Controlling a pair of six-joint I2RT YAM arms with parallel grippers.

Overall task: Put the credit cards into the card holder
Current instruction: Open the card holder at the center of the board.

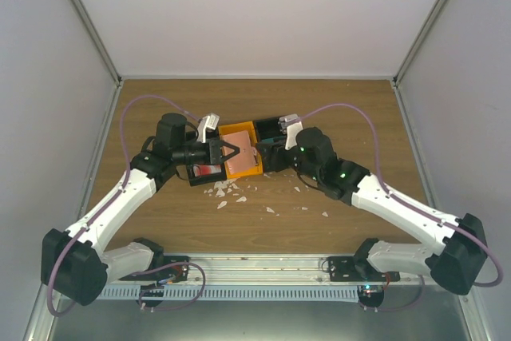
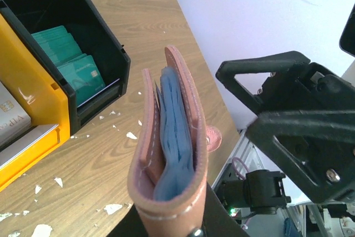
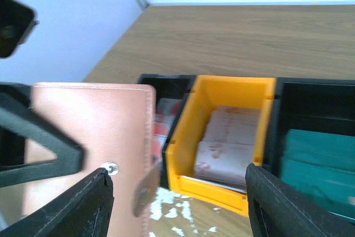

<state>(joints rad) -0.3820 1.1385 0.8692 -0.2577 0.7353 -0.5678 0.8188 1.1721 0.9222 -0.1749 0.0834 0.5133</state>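
Reddish-brown leather, one flat bifold card holder (image 2: pixel 172 154) is held in the air with the left gripper (image 1: pixel 227 152) clenched on it near its fold; light blue pockets show between its two flaps. It hangs over the middle of the wooden worktop (image 1: pixel 335 109), above the orange bin. Three open plastic bins stand there in a touching row: one orange bin (image 3: pixel 233 84) between two black bins (image 3: pixel 317 90). The orange bin holds two visible stacks of pale pinkish cards (image 3: pixel 230 142). One black bin holds teal cards (image 2: pixel 66 59), at least three overlapping, the full number unclear. White cards with red blobs (image 3: pixel 161 117) lie in the other black bin, mostly hidden behind the card holder. The right gripper (image 3: pixel 177 178) has its jaws spread wide, grasping nothing. Small white paper scraps (image 1: pixel 227 193), too small and scattered to count, litter the worktop between the bins and its near edge
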